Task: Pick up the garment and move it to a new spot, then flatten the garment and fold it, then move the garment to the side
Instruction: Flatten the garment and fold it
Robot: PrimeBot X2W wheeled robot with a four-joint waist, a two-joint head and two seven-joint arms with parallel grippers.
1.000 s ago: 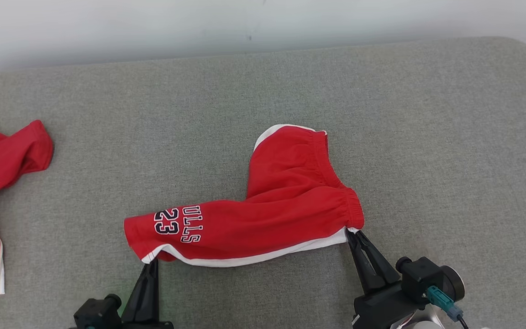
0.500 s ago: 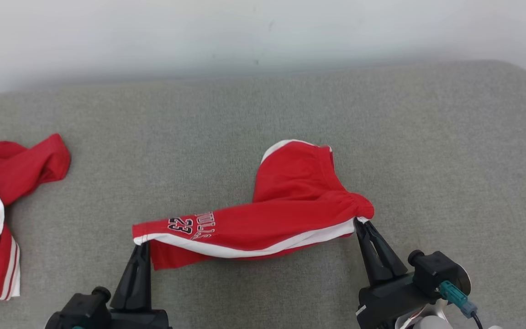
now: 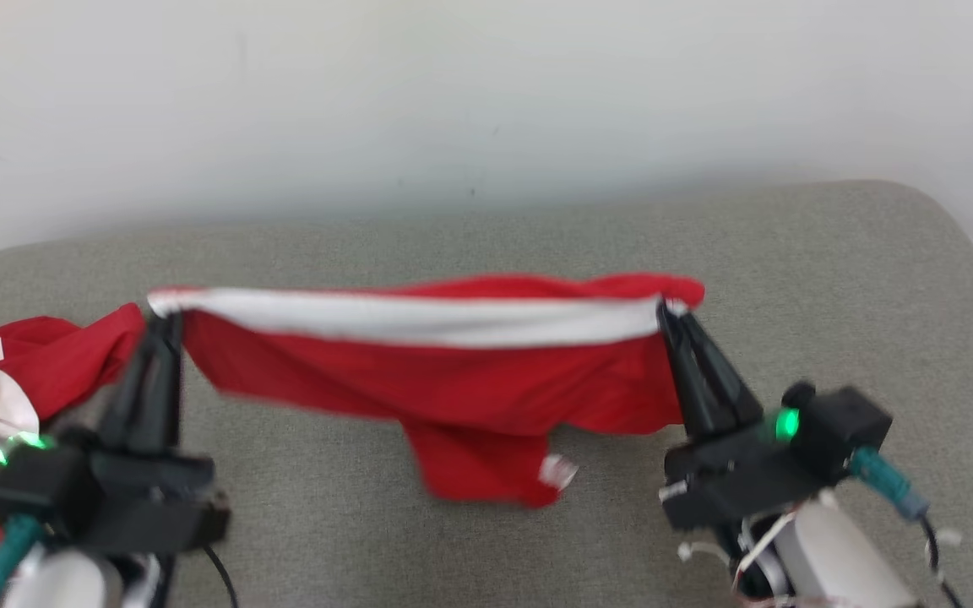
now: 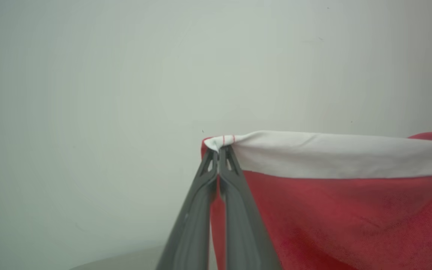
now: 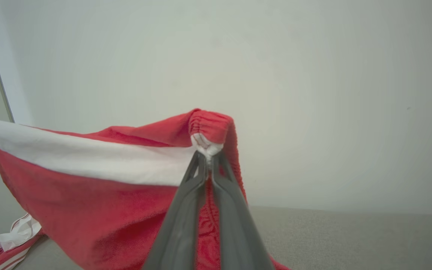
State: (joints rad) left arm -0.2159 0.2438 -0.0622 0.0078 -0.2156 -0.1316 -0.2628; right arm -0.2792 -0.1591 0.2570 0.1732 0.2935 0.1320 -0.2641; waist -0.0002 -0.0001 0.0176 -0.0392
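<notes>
Hanging between the two sets of jaws, the red garment (image 3: 419, 371) was stretched out in a taut line above the grey upholstered bench (image 3: 833, 279), with its white band (image 3: 419, 319) running along the top edge from one set of tips to the other. The left jaws were shut tight on the white-trimmed corner at their tips, and the right jaws were clamped together on the gathered elastic end at theirs. Below the line of the tips the cloth fell in a red sheet, and a longer flap (image 3: 478, 464) drooped about midway between the jaws; whether it touched the bench could not be told. Out beyond the left jaws, a second red-and-white garment (image 3: 39, 363) lay crumpled on the bench. A pale wall (image 3: 453, 101) stood behind both sets of tips.
</notes>
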